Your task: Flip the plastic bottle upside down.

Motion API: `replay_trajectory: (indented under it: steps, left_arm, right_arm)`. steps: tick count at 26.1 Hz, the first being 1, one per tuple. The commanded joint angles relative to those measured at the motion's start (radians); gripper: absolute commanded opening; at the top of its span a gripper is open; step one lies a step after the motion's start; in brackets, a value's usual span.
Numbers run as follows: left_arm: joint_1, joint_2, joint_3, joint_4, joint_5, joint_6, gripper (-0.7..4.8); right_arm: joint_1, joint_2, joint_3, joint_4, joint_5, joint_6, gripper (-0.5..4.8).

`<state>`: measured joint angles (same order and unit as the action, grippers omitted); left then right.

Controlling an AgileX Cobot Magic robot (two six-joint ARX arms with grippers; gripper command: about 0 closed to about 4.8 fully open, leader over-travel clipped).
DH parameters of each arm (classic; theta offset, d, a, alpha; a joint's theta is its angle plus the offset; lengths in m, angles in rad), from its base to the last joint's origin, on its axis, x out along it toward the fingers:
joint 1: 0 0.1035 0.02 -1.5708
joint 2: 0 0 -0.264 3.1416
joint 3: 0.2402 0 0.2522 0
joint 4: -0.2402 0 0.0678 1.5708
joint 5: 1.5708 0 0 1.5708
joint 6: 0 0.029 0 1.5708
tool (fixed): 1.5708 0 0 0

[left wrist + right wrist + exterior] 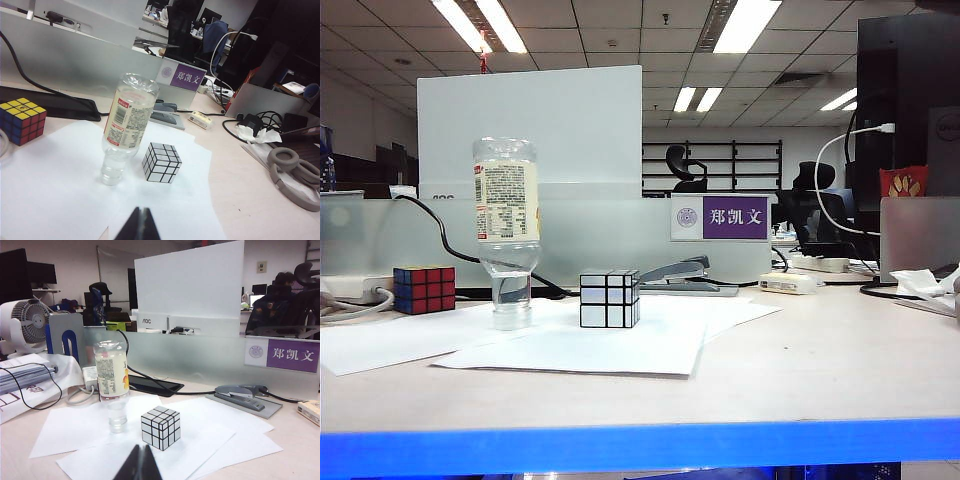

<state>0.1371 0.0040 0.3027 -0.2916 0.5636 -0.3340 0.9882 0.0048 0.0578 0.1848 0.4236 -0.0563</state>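
The plastic bottle [507, 226] stands upside down on white paper, neck down and clear base up, its cream label with fine print facing the exterior camera. It also shows in the left wrist view as the bottle [127, 125] and in the right wrist view as the bottle [112, 380]. Neither gripper appears in the exterior view. My left gripper [140, 214] is shut and empty, hanging well back from the bottle above the paper. My right gripper [141, 451] is likewise shut, empty and apart from the bottle.
A silver mirror cube [609, 298] sits just right of the bottle on the paper sheets [570, 345]. A coloured cube [424, 289] lies at the left, a stapler [685, 274] behind. Headphones [295, 175], cables, a fan [27, 322] and a frosted divider [620, 235] surround the desk.
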Motion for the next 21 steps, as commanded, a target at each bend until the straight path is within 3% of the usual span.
replay_trajectory:
  steps: [1,3,7,12,16,21]
  left_arm:
    - [0.001,-0.002,0.004,0.009,0.000,0.002,-0.05]
    - [0.001,-0.002,0.002,0.024,-0.042,0.135,-0.05]
    - [0.001,-0.002,-0.057,0.067,-0.191,0.228,-0.05]
    - [0.001,-0.002,-0.195,0.167,-0.411,0.226,-0.05]
    - [0.001,-0.002,-0.286,0.249,-0.414,0.229,-0.05]
    - [0.001,-0.002,-0.293,0.247,-0.467,0.263,-0.05]
  right_arm:
    - [0.000,0.001,0.004,-0.006,0.001,0.000,-0.08]
    - [0.000,0.001,0.004,-0.013,0.001,0.000,-0.08]
    - [0.000,0.001,0.004,-0.032,0.001,0.000,-0.08]
    - [0.000,0.001,0.004,-0.035,0.001,0.000,-0.08]
    - [0.000,0.001,0.004,-0.035,0.001,0.000,-0.08]
    - [0.000,0.001,0.004,-0.035,0.001,0.000,-0.08]
